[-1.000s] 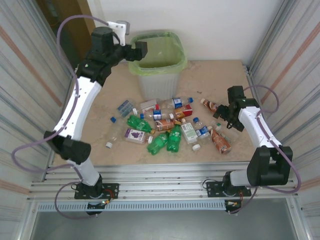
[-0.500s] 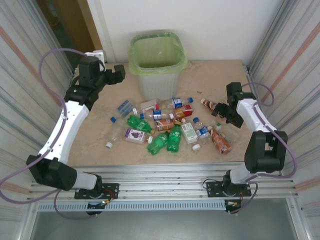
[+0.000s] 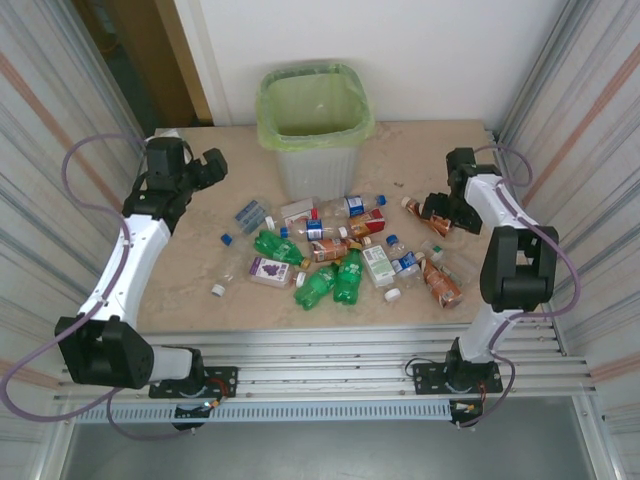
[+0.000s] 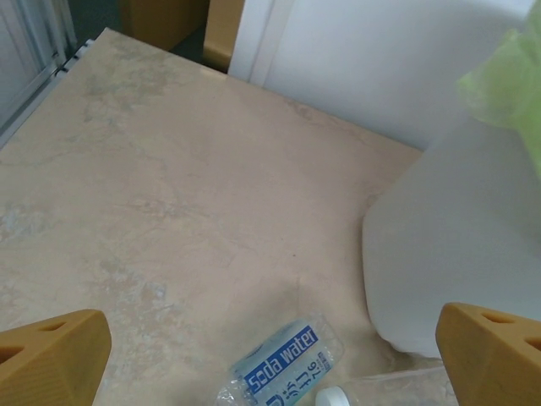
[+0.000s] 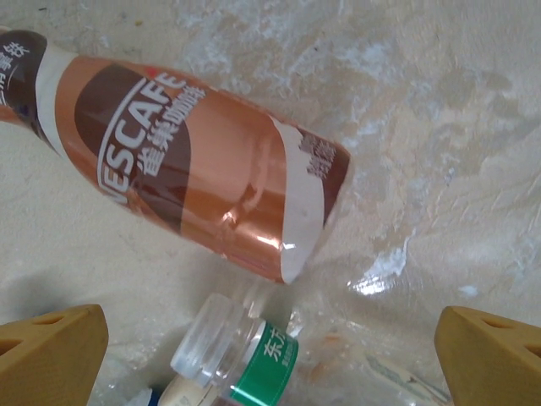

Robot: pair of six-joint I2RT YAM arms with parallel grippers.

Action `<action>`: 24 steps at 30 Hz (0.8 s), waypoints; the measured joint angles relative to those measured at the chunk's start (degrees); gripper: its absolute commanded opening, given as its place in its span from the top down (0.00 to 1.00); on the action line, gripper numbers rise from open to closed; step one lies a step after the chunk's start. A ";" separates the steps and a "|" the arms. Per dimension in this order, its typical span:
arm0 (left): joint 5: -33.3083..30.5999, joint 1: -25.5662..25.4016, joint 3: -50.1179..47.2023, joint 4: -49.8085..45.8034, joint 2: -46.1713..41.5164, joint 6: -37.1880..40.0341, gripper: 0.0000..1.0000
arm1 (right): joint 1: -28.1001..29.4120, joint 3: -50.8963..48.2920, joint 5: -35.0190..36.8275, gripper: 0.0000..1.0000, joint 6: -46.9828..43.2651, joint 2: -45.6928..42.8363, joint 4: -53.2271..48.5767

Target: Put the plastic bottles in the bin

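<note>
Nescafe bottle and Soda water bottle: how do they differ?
The Nescafe bottle wears a coppery brown wrap; the Soda water bottle is clear with a blue label. The Nescafe bottle lies by a green-labelled bottle, the Soda water bottle near the bin. Both lie on the table.

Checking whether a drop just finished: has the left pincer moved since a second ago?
Yes. The left pincer, open and empty, has drawn away from the bin. It was at the rim and is now left of it and lower in the top view.

About 15 plastic bottles [image 3: 348, 277], 1 bin [image 3: 316, 165]
</note>
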 measured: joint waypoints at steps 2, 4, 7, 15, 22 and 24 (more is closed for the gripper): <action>0.15 0.83 -0.66 0.04 0.00 -0.90 0.01 | 0.04 0.98 0.02 0.02 -1.25 1.07 -0.15; 0.50 1.49 -1.38 0.04 -0.02 -1.51 0.01 | 0.15 1.79 0.04 0.01 -2.51 2.08 -0.20; 0.83 2.19 -2.32 0.00 -0.02 -2.32 0.01 | 0.44 2.82 0.50 0.02 -4.17 3.58 -0.33; 2.05 2.95 -2.97 0.02 -0.02 -3.76 0.01 | 1.77 6.27 1.57 0.02 -8.57 7.13 -1.14; 2.51 3.23 -3.13 0.02 -0.02 -4.17 0.01 | 3.87 10.71 3.08 0.02 -12.48 11.78 -2.19; 2.56 3.61 -3.13 0.04 -0.02 -4.22 0.01 | 4.33 11.37 3.30 0.02 -13.16 12.87 -2.58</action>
